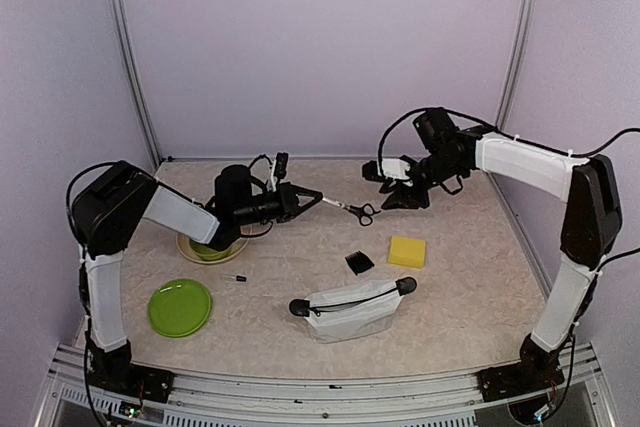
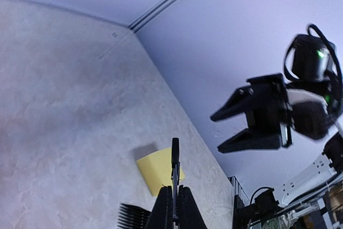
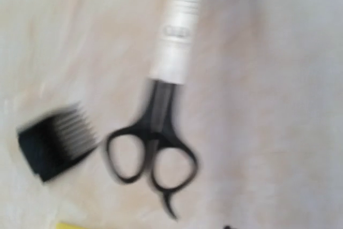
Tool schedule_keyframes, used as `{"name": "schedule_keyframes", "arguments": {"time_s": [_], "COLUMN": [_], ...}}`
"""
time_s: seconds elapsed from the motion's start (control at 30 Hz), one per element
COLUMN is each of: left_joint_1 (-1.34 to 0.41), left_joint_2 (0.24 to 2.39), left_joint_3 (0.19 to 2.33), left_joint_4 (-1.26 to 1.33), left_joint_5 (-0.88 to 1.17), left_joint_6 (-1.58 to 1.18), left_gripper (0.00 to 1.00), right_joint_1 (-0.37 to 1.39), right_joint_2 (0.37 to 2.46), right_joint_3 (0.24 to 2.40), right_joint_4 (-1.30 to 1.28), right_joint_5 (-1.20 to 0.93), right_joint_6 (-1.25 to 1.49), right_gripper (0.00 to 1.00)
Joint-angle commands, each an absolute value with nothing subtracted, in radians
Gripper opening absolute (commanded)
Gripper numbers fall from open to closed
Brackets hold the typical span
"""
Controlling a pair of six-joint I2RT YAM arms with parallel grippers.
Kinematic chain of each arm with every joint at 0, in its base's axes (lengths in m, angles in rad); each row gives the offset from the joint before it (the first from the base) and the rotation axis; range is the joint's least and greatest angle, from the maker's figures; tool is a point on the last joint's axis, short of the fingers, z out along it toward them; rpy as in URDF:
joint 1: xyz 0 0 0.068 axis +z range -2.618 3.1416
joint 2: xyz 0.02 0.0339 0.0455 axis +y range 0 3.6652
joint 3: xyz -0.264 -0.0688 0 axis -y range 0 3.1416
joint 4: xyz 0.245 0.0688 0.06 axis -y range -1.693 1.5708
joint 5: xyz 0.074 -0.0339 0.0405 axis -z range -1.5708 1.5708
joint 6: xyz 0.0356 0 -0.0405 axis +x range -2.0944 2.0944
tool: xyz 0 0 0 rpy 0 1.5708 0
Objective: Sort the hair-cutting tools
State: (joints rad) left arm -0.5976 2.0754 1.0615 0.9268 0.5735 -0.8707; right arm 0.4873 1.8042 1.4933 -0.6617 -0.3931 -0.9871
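Note:
My left gripper [image 1: 314,196] is shut on the blade end of a pair of scissors [image 1: 358,211] and holds it level above the table, black handles pointing right. In the left wrist view the fingers [image 2: 164,207] pinch the scissors [image 2: 174,154] edge-on. The right wrist view shows the scissors' black handle loops [image 3: 153,159] and bare silver blades with comb-like teeth. My right gripper [image 1: 400,190] hovers open and empty just right of the handles; it also shows in the left wrist view [image 2: 256,117]. The comb guard [image 1: 359,262] [image 3: 56,140] and the thin pin [image 1: 236,278] lie on the table. The clipper and second scissors are out of view.
A yellow sponge [image 1: 406,250] lies right of the comb guard. The white zip pouch [image 1: 352,309] lies at front centre. A green plate [image 1: 180,307] sits at front left, and a green bowl [image 1: 208,249] sits partly under my left arm.

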Motion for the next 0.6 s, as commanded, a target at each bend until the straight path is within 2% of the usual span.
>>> {"name": "schedule_keyframes", "arguments": {"time_s": [0.0,0.2,0.37,0.43,0.57], "left_joint_1": [-0.617,-0.664,-0.725,-0.746,-0.754], "left_joint_2": [1.877,1.708,1.592,1.559,1.530], "left_joint_3": [1.042,1.042,1.027,1.031,1.010], "left_joint_4": [0.866,0.556,0.403,0.348,0.359], "left_joint_5": [0.628,0.614,0.588,0.563,0.578], "left_joint_6": [-0.621,-0.389,-0.236,-0.191,-0.199], "left_gripper": [0.00,0.00,0.00,0.00,0.00], "right_joint_1": [0.382,0.242,0.242,0.258,0.339], "right_joint_2": [1.783,1.827,1.811,1.790,1.741], "right_joint_3": [1.554,1.590,1.574,1.542,1.424], "right_joint_4": [-0.784,-0.854,-1.008,-1.049,-0.932], "right_joint_5": [-0.688,-1.087,-1.324,-1.357,-1.261], "right_joint_6": [-0.806,-0.700,-0.789,-0.826,-0.754], "right_gripper": [0.43,0.48,0.55,0.55,0.55]}}
